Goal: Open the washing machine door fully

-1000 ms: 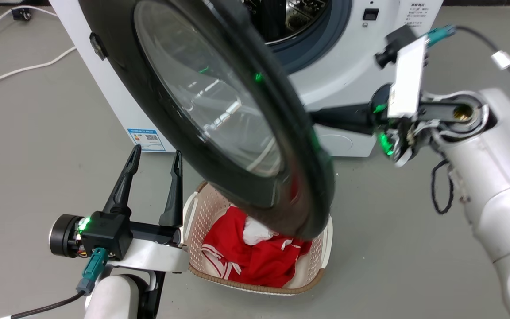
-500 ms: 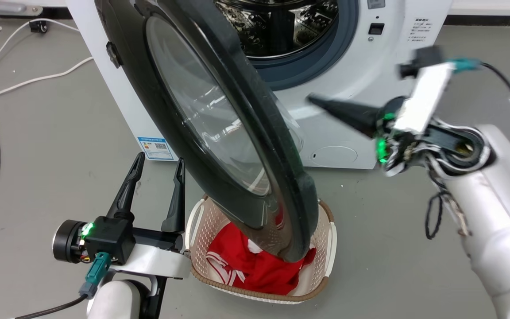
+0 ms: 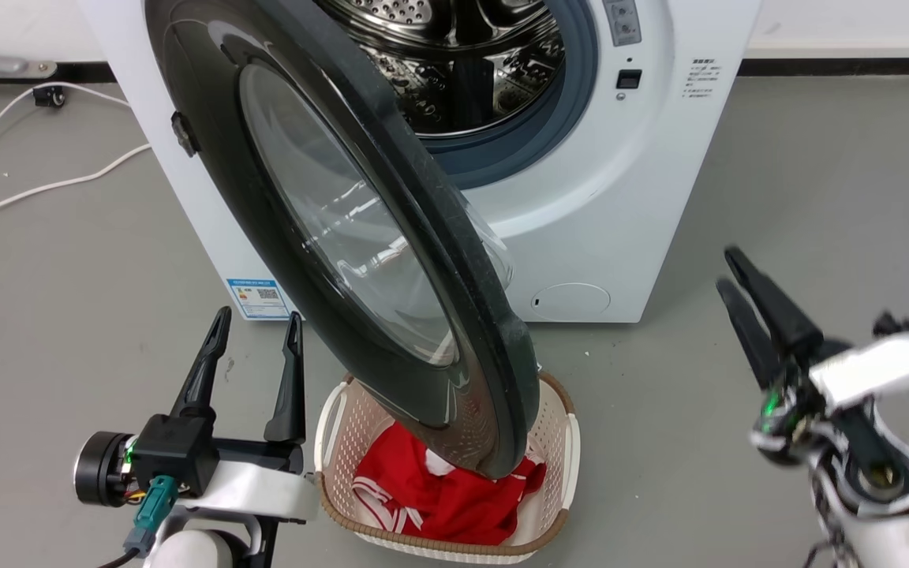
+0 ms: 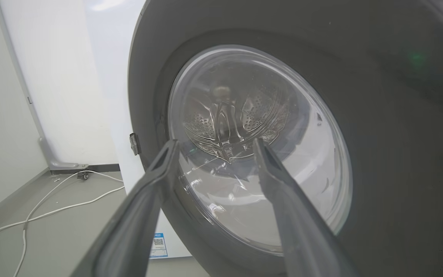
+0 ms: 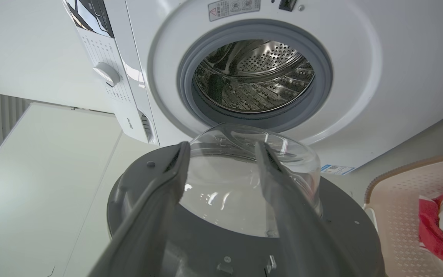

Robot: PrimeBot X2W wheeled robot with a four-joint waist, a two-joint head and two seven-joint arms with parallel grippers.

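Black-rimmed, the washing machine door (image 3: 344, 237) stands well open at the head view's centre; the left pincer (image 3: 257, 315), lower left, and the right pincer (image 3: 727, 270), lower right, are both spread, empty and clear of it. Left wrist view: its outer glass lies just ahead. Right wrist view: its inner bowl. Opening seems finished; the right pincer is drawing back from the door.

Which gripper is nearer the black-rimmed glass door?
The left gripper: its open fingers point up just beside the round black-rimmed glass door; the right gripper stands well apart.
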